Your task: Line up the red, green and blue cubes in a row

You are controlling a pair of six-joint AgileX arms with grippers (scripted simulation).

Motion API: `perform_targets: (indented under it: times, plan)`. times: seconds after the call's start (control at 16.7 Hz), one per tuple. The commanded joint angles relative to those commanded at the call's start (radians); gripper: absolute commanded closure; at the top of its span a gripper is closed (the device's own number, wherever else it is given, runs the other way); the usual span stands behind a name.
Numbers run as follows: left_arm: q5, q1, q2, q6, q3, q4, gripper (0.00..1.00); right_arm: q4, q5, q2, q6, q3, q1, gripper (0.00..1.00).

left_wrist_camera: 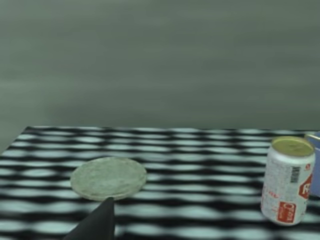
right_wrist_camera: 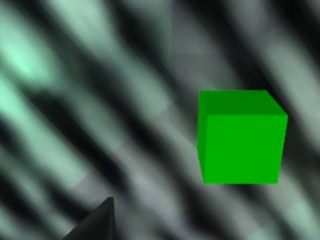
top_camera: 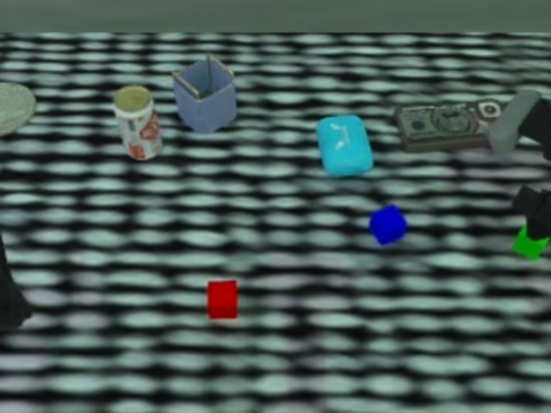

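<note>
Beside the right fingers sits the green cube.

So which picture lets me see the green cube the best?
The right wrist view: the green cube fills much of it, with its top and one side plainly showing. In the top view it is only a small piece at the table's right edge, partly covered by the right gripper. The left wrist view does not show it at all.
</note>
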Motion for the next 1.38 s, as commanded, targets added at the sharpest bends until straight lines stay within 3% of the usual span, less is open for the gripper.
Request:
perform_targets:
  times: [0.3,0.66,0.96,1.38]
  plan:
    - [0.0,0.0,0.0,0.0,0.0,0.0,0.0,0.043,0.0,0.015,-0.001,-0.032,-0.002,0.0]
    - [0.0,0.0,0.0,0.0,0.0,0.0,0.0,0.272,0.001,0.108,0.003,-0.16,0.001,0.0]
    - [0.0,0.0,0.0,0.0,0.0,0.0,0.0,0.286,0.001,0.116,0.003,-0.17,0.002,0.0]
    - [0.0,0.0,0.0,0.0,0.0,0.0,0.0,0.286,0.001,0.116,0.003,-0.17,0.002,0.53]
